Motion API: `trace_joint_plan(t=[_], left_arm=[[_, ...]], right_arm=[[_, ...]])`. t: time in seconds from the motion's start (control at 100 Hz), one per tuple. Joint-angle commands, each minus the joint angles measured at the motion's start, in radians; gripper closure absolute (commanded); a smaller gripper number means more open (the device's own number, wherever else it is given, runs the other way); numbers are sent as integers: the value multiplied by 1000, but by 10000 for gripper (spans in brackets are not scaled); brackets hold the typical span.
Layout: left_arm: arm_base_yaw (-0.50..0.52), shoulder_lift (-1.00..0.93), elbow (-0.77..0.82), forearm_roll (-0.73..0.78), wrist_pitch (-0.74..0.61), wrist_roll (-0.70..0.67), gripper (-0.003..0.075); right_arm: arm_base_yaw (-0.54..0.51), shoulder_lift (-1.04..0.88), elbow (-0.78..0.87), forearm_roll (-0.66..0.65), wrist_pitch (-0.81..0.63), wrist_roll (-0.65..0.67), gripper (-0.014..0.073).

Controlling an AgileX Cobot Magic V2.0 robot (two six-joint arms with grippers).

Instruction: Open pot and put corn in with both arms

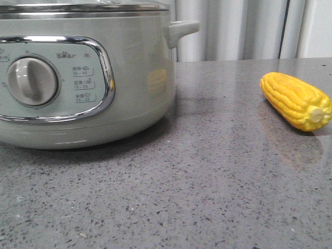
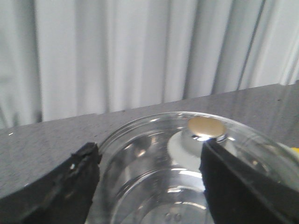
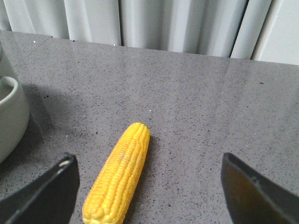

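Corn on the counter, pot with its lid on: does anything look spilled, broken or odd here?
Nothing stands out. The corn lies whole on the grey counter beside the pot, whose glass lid sits level. No spills or damage show.

On my pot [image 1: 129, 67], the control panel [image 1: 54, 78] carries the grey word "Bear" at about one o'clock from the knob [image 1: 32, 80]. At three o'clock from the knob sit three small setting labels; the top reads "30–40", the others are too small for me to read.
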Motion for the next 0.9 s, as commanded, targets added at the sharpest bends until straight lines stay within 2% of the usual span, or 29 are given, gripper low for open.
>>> trace_joint_plan(t=[0.0, 0.1, 0.25, 0.3, 0.8, 0.89], left_arm=[[-76, 64, -38, 0, -196, 4, 279], [-119, 156, -51, 23, -245, 4, 253], [-123, 271, -106, 23, -246, 4, 112], [-123, 301, -126, 23, -246, 4, 87], [-127, 461, -174, 13, -317, 4, 85], [-127, 468, -174, 13, -330, 4, 119]], right_arm=[[-2, 11, -38, -7, -74, -7, 40], [-2, 11, -38, 5, -74, -7, 40], [-2, 11, -38, 33, -66, -7, 40], [-2, 11, -38, 38, -62, -7, 40], [-2, 11, -38, 50, -4, -7, 40], [-2, 11, -38, 50, -4, -7, 40]])
